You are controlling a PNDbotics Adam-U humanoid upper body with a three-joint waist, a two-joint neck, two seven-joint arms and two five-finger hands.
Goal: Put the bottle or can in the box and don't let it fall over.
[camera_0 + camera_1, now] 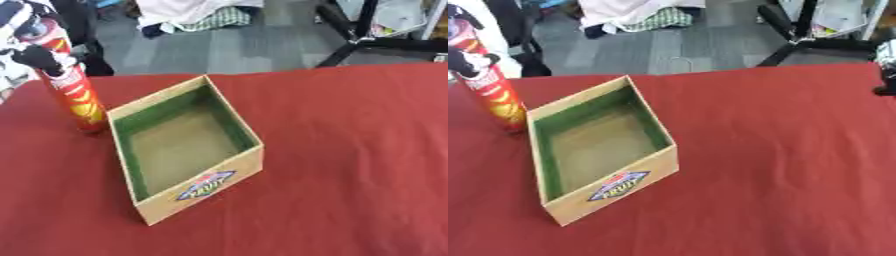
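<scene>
A tall red can with yellow markings stands on the red table just left of the box's far left corner, leaning slightly. My left hand comes in from the upper left, its black fingers curled round the can's upper part. The open cardboard box sits at mid table, turned askew, with green inner walls, a bare brown floor and a blue label on its near wall. Nothing lies inside it. A small dark part of my right hand shows at the right edge in the right eye view.
The red tablecloth stretches bare to the right of and in front of the box. Beyond the table's far edge are grey floor, a black stand's legs and some cloth.
</scene>
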